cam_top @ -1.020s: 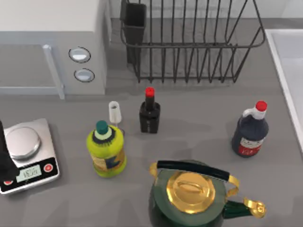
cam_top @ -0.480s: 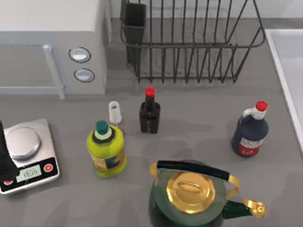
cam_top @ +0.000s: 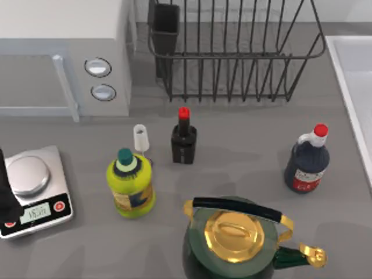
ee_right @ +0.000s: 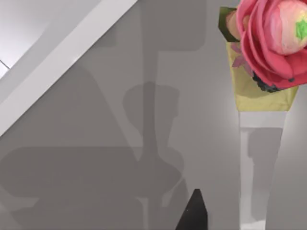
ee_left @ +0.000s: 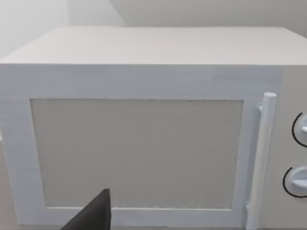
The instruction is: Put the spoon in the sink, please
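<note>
Just starting, nothing picked up yet. Small white spoon point(cam_top: 141, 138), maybe, on the grey tabletop point(cam_top: 244, 145) just behind the round yellow bottle point(cam_top: 131, 186), well apart from the big pale sink point(cam_top: 349, 70) at the right edge. Left arm point(cam_top: 4, 197) parked by the silver scale point(cam_top: 32, 189). Open or shut: cannot tell for either gripper. Next, probably: reach for the spoon without bumping bottles.

The microwave point(cam_top: 58, 52) stands at the counter's point(cam_top: 244, 145) back left, the rack point(cam_top: 232, 52) to its right, the sink point(cam_top: 354, 87) at the right edge. The scale point(cam_top: 35, 192) sits front left; the kettle point(cam_top: 238, 238) front centre. Three bottles point(cam_top: 131, 183) stand between.
</note>
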You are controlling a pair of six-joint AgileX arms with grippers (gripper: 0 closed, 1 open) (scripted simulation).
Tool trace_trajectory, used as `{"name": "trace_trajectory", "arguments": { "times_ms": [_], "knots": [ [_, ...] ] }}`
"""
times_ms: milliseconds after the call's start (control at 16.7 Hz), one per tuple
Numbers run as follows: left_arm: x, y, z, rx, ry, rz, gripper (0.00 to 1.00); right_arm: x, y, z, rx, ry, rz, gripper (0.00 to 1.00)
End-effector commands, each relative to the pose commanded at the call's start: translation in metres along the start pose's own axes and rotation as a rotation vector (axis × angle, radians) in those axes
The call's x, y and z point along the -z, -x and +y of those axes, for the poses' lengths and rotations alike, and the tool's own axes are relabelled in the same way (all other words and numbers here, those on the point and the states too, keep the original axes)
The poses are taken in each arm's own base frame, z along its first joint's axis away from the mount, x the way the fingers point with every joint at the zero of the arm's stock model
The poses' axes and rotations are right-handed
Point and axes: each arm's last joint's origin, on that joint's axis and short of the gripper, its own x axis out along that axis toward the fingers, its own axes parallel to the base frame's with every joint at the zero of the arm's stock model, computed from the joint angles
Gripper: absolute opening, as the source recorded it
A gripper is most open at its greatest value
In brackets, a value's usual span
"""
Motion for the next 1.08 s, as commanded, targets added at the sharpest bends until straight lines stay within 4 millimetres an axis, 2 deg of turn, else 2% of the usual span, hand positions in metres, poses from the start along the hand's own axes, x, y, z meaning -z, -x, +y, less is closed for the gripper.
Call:
{"name": "trace_trajectory", "arguments": {
  "times_ms": [240, 420, 660, 900, 1080],
  "knots": [
    [0.0, 0.0, 0.0, 0.0, 0.0, 0.0, 1.0, -0.002, -0.001, 0.001, 0.002, -0.002, 0.008, 0.0],
    [0.0, 0.0, 0.0, 0.0, 0.0, 0.0, 1.0, -0.019, 0.003, 0.011, 0.013, -0.007, 0.036, 0.0],
    [0.0, 0.0, 0.0, 0.0, 0.0, 0.0, 1.0, -0.066, 0.013, 0.04, 0.03, -0.009, 0.073, 0.0],
    [0.0, 0.0, 0.0, 0.0, 0.0, 0.0, 1.0, -0.126, 0.022, 0.088, 0.035, -0.008, 0.077, 0.0],
    [0.0, 0.0, 0.0, 0.0, 0.0, 0.0, 1.0, -0.162, 0.018, 0.126, 0.033, -0.01, 0.073, 0.0]
  ]
}}
